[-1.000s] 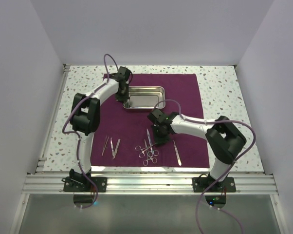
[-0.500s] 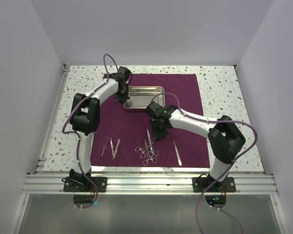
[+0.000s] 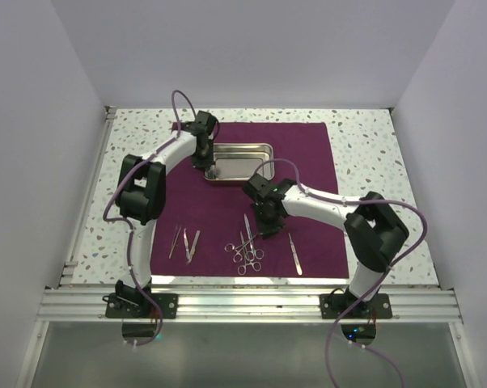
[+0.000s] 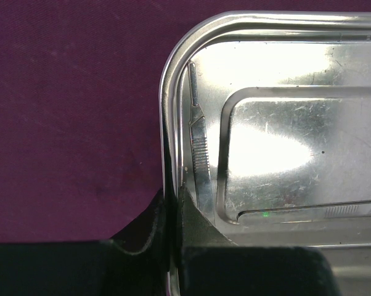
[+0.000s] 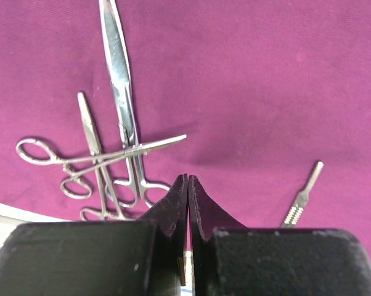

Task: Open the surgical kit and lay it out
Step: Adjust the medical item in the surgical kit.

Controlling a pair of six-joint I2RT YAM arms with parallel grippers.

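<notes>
Presently: left gripper (image 4: 171,200), narrow, pinching rim of steel tray (image 4: 164,92) on the maroon cloth (image 4: 68,111); one scalpel handle (image 4: 201,154) inside, against that wall; right gripper (image 5: 187,194), closed, empty, beside forceps (image 5: 89,129). Advice: steady the tray, open right jaws before reaching in.

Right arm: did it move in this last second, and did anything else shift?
The right arm rose a little, toward the tray, carrying its shut, empty right gripper above the cloth. Nothing was picked up or let go. The left gripper stayed clamped on the tray's rim, and the instruments lay as before.
</notes>
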